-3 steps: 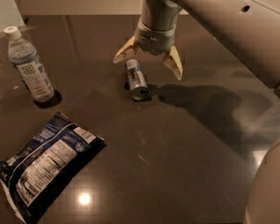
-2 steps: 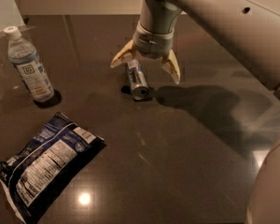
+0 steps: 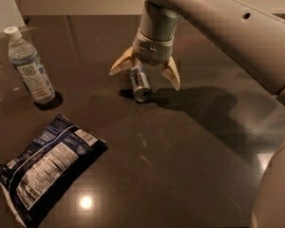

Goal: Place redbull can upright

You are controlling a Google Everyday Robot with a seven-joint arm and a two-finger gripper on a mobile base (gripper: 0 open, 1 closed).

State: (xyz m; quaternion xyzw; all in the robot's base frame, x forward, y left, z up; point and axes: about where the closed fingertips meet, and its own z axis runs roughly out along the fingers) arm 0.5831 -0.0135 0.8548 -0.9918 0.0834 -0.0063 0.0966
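Observation:
The redbull can (image 3: 140, 82) lies on its side on the dark table (image 3: 190, 165), its silver end facing the camera. My gripper (image 3: 145, 76) hangs right above it, open, with one tan finger (image 3: 121, 62) to the can's left and the other to its right. The fingers straddle the can without closing on it. The can's far end is hidden under the gripper's wrist.
A clear plastic water bottle (image 3: 29, 66) with a white cap stands at the left. A dark blue chip bag (image 3: 42, 167) lies flat at the front left. My arm (image 3: 228, 27) reaches in from the upper right and casts a shadow right of the can.
The gripper has shifted slightly left and lower over the can, its fingers still spread. The can has not moved.

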